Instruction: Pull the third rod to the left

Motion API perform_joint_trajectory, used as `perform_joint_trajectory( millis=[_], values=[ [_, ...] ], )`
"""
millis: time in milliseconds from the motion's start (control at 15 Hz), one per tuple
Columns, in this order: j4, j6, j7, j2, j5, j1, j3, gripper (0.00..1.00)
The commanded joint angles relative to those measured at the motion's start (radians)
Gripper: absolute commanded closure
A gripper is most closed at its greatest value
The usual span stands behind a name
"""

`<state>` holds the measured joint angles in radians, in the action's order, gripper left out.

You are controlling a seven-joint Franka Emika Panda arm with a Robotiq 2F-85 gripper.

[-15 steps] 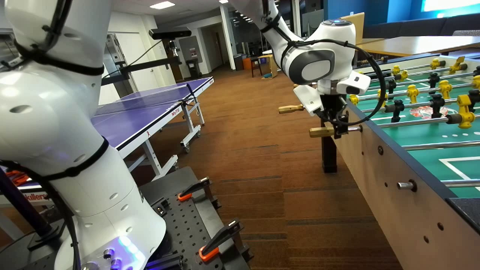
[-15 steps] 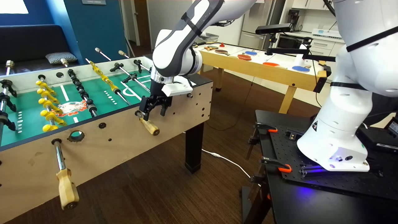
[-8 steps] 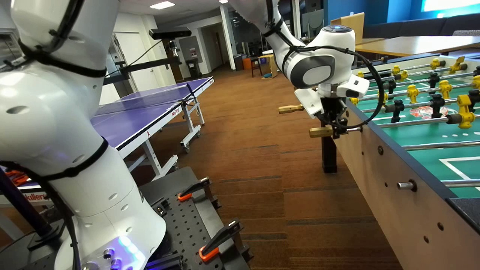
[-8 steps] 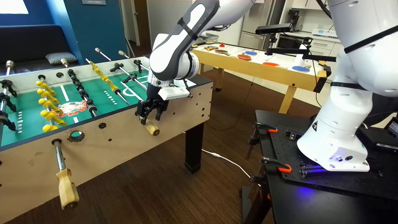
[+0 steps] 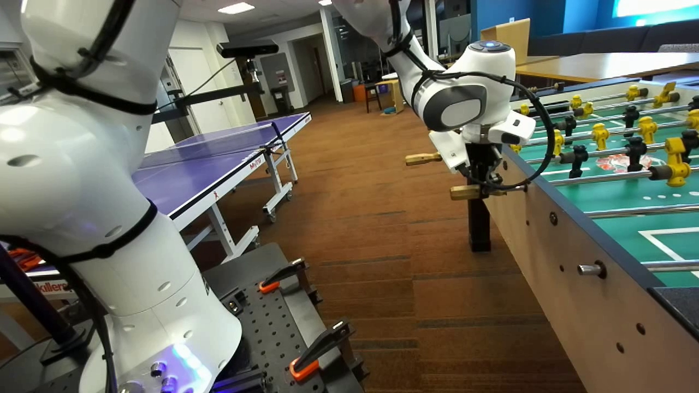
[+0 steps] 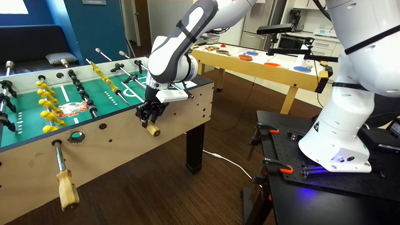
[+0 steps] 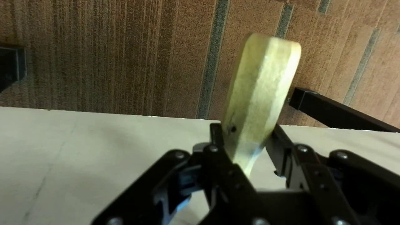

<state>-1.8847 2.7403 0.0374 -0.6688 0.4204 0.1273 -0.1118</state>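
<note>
The third rod ends in a tan wooden handle (image 5: 463,192), jutting out from the foosball table's side wall in both exterior views. In the wrist view the faceted handle (image 7: 261,87) rises between the black fingers (image 7: 216,132) and is touched on both sides, near where it narrows. My gripper (image 6: 149,121) is shut on this handle at its table-side part, while the free end sticks out past the fingertips. The gripper hides most of the bare metal between handle and wall. The dark collar cannot be made out.
Another wooden handle (image 6: 67,190) extends far out from the same side wall (image 6: 118,147). A bare rod end (image 5: 591,270) pokes through the wall nearer the robot's base. Beneath stands a black table leg (image 5: 479,226). A cable loop (image 5: 549,109) hangs beside the wrist.
My gripper has moved slightly down and toward the handle. Its fingers stood apart one second ago and have come together on the handle. The rod looks unmoved.
</note>
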Motion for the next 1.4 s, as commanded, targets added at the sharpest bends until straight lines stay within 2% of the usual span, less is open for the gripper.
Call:
perform_joint_trajectory(
  millis=[0,733,1333],
  values=[
    [-0.002,0.031,0.004,-0.022,0.013,0.000,-0.033,0.85],
    [-0.182,0.204,0.025,0.031,0.025,-0.026,-0.133,0.85],
    [-0.341,0.185,0.061,0.145,0.053,-0.016,-0.214,0.85]
  ],
)
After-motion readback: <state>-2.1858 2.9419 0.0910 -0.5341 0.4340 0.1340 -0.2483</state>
